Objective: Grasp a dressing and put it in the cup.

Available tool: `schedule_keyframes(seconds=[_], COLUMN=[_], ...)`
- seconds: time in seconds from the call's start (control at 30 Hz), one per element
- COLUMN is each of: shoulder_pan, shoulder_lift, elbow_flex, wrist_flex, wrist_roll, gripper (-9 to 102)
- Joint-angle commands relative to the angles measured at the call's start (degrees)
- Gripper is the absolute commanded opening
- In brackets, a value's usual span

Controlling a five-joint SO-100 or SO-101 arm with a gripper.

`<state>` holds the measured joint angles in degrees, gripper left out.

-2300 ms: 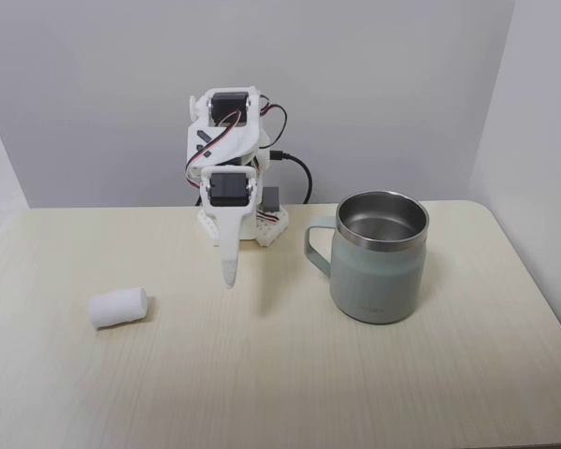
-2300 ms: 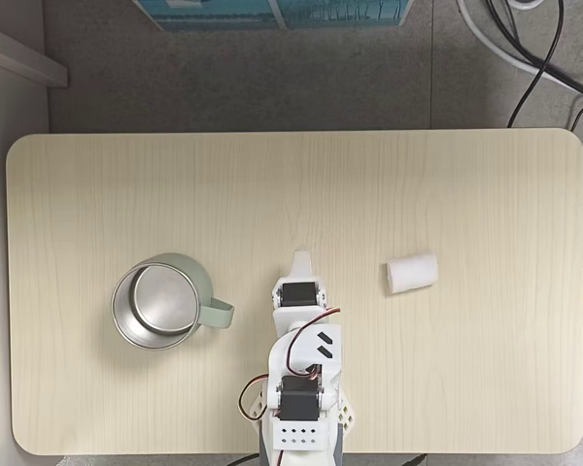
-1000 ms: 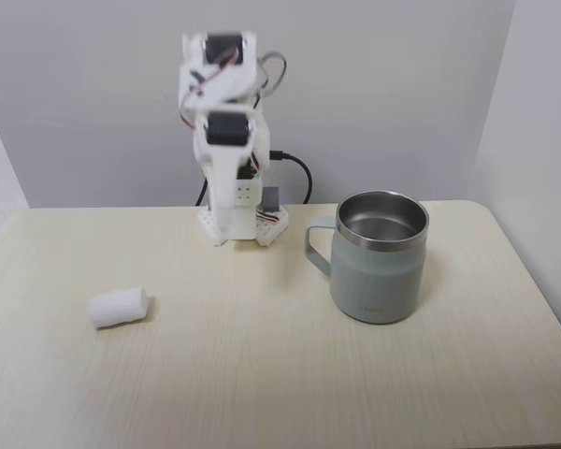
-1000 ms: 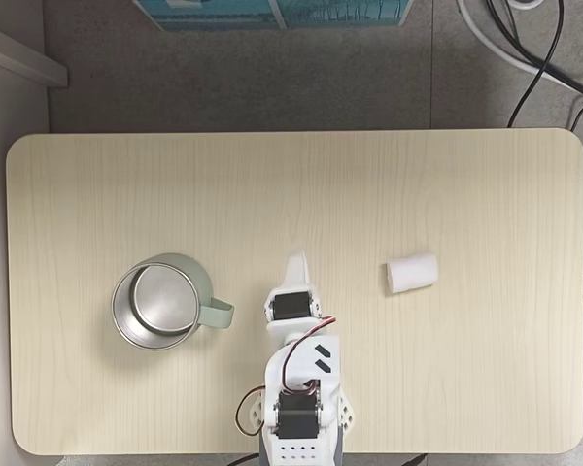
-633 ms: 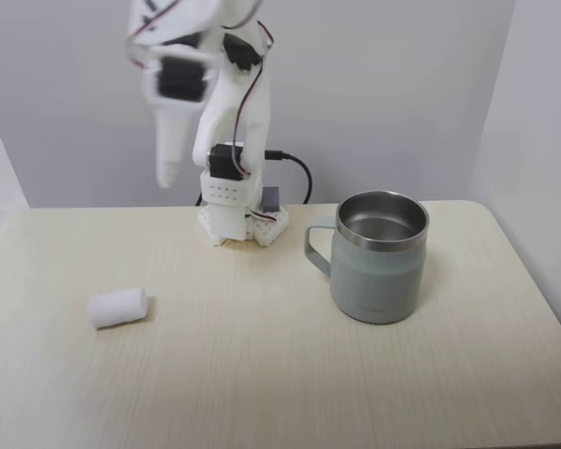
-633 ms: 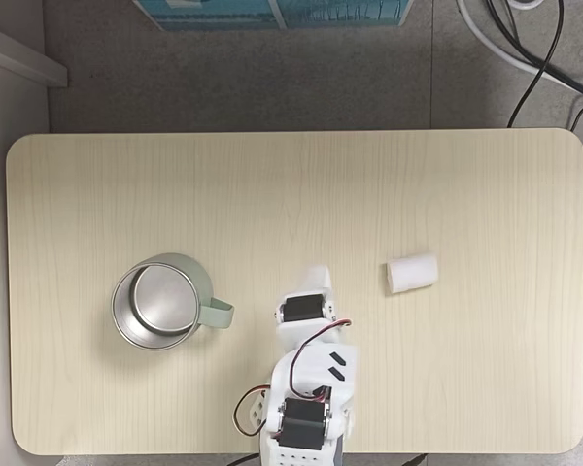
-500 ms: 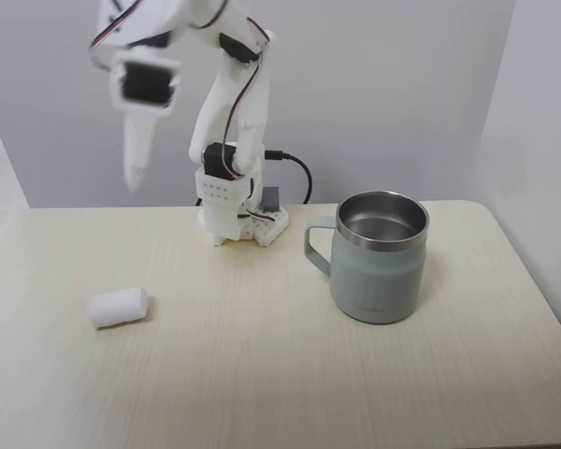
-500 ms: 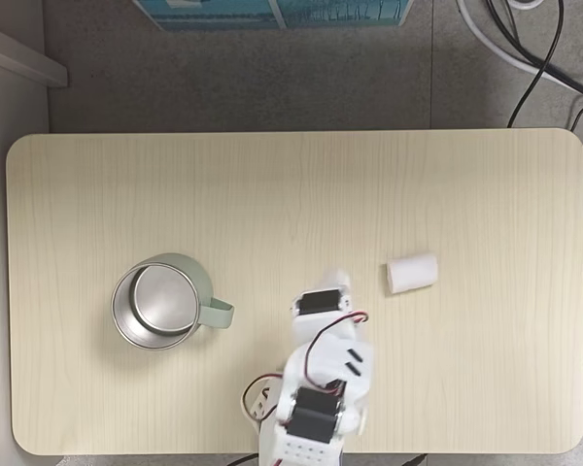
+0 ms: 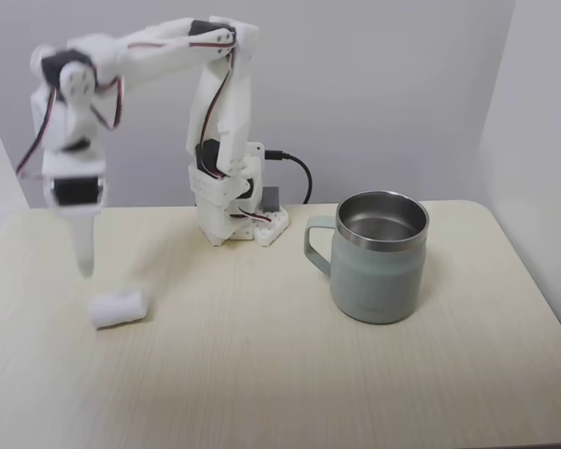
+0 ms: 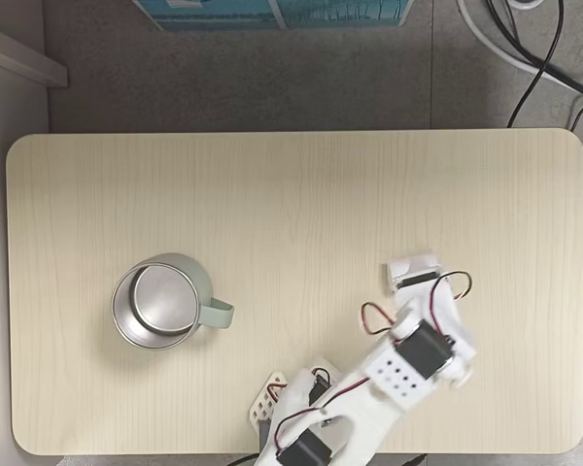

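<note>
A white robot arm reaches out over a pale wooden table (image 9: pixel 262 374), its claw (image 9: pixel 82 267) pointing straight down with the tip hanging just above the tabletop. The fingers look pressed together into one narrow blade in the front-facing fixed view, though motion blur makes this uncertain, so whether the claw is apart or together cannot be told. The dressing (image 9: pixel 119 308), a small white soft roll lying on its side, sits on the table just below and slightly to the right of the claw tip in that view, not touching it; in the top-down fixed view the dressing (image 10: pixel 409 268) peeks out from under the arm's wrist. The cup (image 9: pixel 379 256), a grey-green mug with a steel rim, stands well away to the claw's left, empty. To grasp well, the claw probably needs to spread wide, centre over the roll's middle, straddle it across its short width, then descend and squeeze gently.
</note>
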<state>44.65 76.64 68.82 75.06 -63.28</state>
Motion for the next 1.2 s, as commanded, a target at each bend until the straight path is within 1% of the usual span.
schedule_keyframes(seconds=[0.0, 0.23, 0.3, 0.7, 0.77, 0.8, 0.83, 0.87, 1.03, 1.17], shoulder_pan=[0.44, -2.02, -2.81, -4.83, -4.92, -5.01, -5.19, -5.36, -6.06, -7.29], shoulder_lift=[2.90, 9.40, 10.20, 5.71, 5.71, 5.71, 5.71, 5.62, 2.37, -1.23], elbow_flex=[-2.81, -10.02, -11.43, -16.44, -16.52, -16.52, -16.52, -16.52, -16.26, -10.20], wrist_flex=[-5.89, -17.58, -18.81, -19.42, -19.51, -19.51, -19.51, -19.51, -18.02, -10.63], wrist_roll=[-0.62, 1.93, 2.64, 3.43, 3.43, 3.52, 3.52, 3.60, 5.98, 10.02], gripper=[21, 22, 22, 21, 16, 11, 3, -2, -3, -3])
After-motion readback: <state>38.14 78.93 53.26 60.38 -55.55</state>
